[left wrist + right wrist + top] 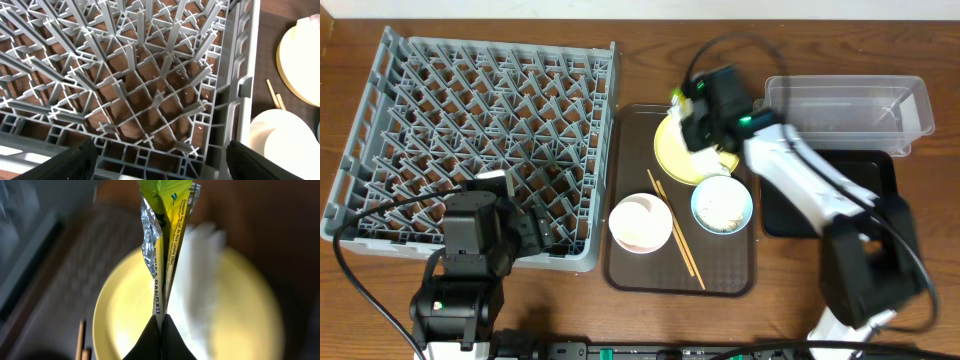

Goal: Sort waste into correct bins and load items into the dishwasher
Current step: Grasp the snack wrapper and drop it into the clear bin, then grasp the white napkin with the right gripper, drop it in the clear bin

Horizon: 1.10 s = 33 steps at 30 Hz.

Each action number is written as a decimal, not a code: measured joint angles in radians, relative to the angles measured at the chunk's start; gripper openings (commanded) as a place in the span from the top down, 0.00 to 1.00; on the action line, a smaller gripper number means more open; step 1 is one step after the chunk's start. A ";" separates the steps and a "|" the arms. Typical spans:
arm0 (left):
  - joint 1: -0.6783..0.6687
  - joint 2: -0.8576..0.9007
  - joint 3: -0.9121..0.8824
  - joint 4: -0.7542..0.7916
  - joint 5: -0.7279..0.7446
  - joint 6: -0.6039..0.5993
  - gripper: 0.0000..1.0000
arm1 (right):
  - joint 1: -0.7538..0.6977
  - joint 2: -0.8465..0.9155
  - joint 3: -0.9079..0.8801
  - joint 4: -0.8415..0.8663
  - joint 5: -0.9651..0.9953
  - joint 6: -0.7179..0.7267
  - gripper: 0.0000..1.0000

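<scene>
My right gripper (161, 325) is shut on the green-and-yellow snack wrapper (164, 240) and holds it above the yellow plate (125, 315); a white napkin (197, 280) lies blurred on the plate. From overhead the right gripper (692, 112) is over the plate (672, 150) on the brown tray (620, 270). The white-pink bowl (640, 222), the light blue bowl with rice scraps (722, 205) and the chopsticks (675, 228) lie on that tray. My left gripper (160, 162) is open over the grey dish rack (150, 90), near its front right corner (535, 232).
The clear plastic tub (850, 108) stands at the back right, with the black tray (830, 195) in front of it. The rack (470, 130) fills the left half. The small white cup is not in view.
</scene>
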 measured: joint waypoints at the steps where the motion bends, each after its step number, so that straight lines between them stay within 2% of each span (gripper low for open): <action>1: 0.000 0.000 0.000 0.000 0.000 0.000 0.14 | -0.021 -0.027 0.005 0.006 0.010 0.018 0.99; 5: 0.000 0.000 0.000 0.000 0.000 0.000 0.14 | -0.108 -0.110 0.022 -0.028 0.107 0.189 0.99; 10: 0.000 0.000 0.000 0.000 0.000 0.000 0.14 | -0.235 -0.128 0.026 -0.152 0.246 0.548 0.99; 13: 0.000 0.000 0.000 0.000 0.000 0.000 0.14 | -0.298 -0.122 0.026 -0.163 0.280 0.682 0.97; 15: 0.000 0.000 0.000 0.000 0.000 0.000 0.14 | -0.328 -0.121 0.026 -0.162 0.293 0.729 0.86; 16: 0.000 0.000 0.000 0.000 0.000 0.000 0.14 | -0.340 -0.121 0.026 -0.160 0.299 0.752 0.72; 17: 0.000 0.000 0.000 0.000 0.000 0.000 0.14 | -0.350 -0.121 0.026 -0.156 0.303 0.766 0.64; 18: 0.000 0.000 0.000 0.001 0.000 0.000 0.14 | -0.359 -0.121 0.026 -0.140 0.304 0.776 0.60; 19: 0.000 0.000 0.000 0.000 0.000 0.000 0.14 | -0.366 -0.120 0.026 -0.114 0.304 0.780 0.54; 22: 0.000 0.000 0.000 0.000 0.000 0.000 0.14 | -0.379 -0.120 0.026 -0.027 0.267 0.726 0.43; 28: 0.000 0.000 0.001 0.000 0.000 0.000 0.14 | -0.348 -0.120 0.026 0.037 0.134 0.546 0.39; 33: 0.000 0.000 0.001 0.000 0.000 0.000 0.14 | -0.214 -0.119 0.026 0.027 0.076 0.301 0.30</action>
